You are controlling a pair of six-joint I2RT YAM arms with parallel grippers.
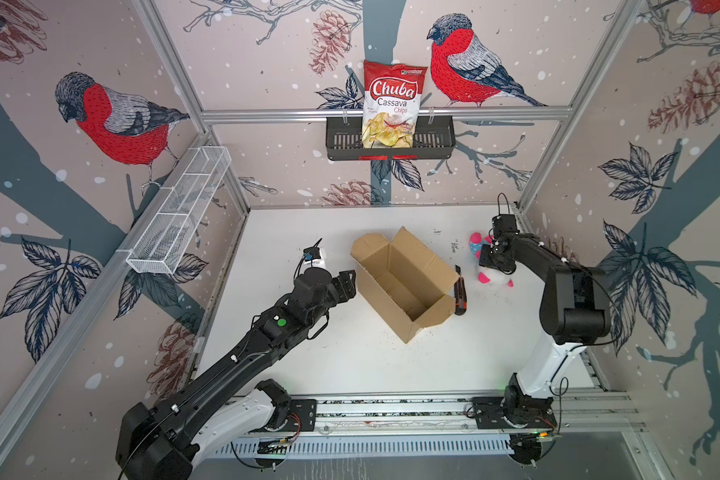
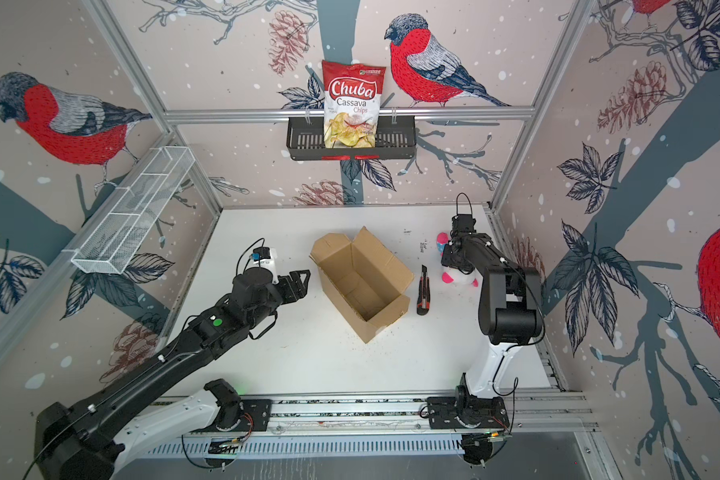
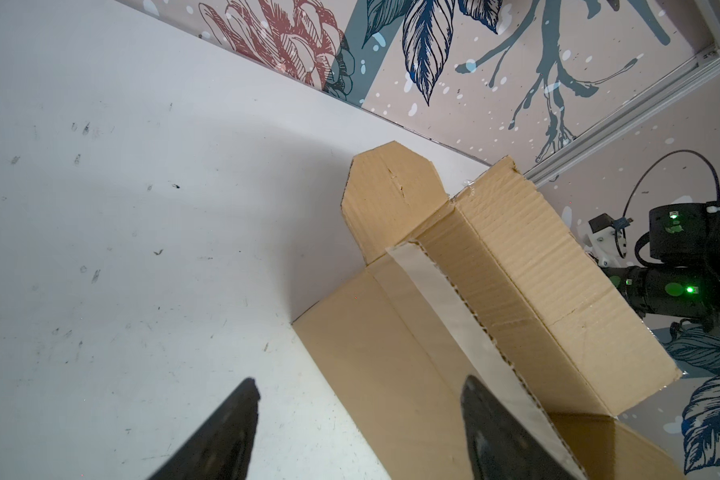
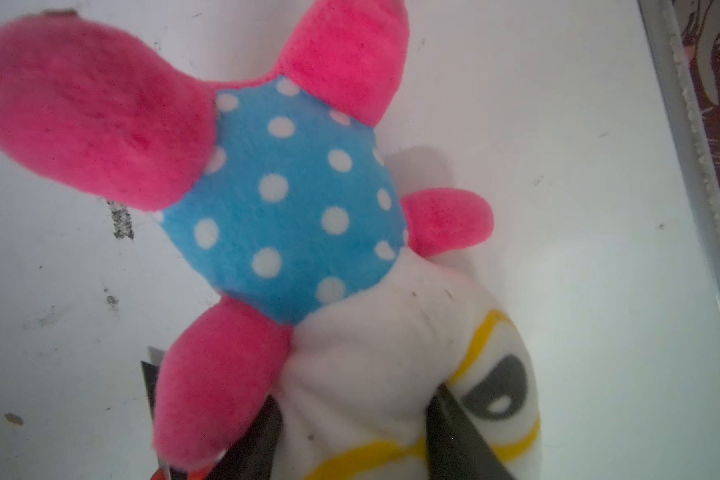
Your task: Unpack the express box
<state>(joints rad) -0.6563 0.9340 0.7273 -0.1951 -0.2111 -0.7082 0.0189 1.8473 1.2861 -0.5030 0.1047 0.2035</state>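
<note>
One express box (image 1: pixel 404 286), one toy (image 4: pixel 292 199), one knife (image 1: pixel 460 297)

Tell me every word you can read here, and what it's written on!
"Chuba": red-and-white crinkly chip bag in the black slotted wall basket.
"Cassava Chips": same bag.
Small print on the bag: too small to read.
Brown cardboard box: no writing seen.
Dark scribble on the white table: unreadable.

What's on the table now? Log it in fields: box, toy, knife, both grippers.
box: flaps open, empty, on table
toy: lying on table, right of box in both top views
knife: on table, between box and toy
left gripper: open, empty, beside box
right gripper: jaws straddle toy's head; grip unclear
</note>
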